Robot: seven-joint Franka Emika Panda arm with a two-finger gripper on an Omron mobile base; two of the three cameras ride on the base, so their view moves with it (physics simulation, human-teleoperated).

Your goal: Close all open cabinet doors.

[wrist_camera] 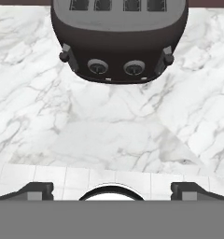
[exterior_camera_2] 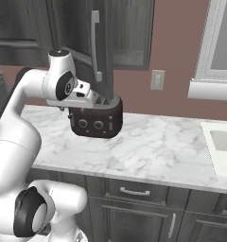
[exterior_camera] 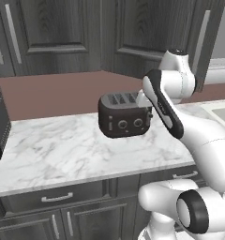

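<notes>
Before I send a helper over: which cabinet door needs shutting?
Find the dark toaster on the marble counter. Right above it, one upper cabinet door swings out edge-on toward the room, silver bar handle showing, while its neighbours lie flat.

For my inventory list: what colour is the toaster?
Dark brown-black toaster, best in the hand view.

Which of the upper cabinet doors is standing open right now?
The upper cabinet door above the toaster: it swings out edge-on toward the camera, while the neighbouring doors sit flush.
</notes>
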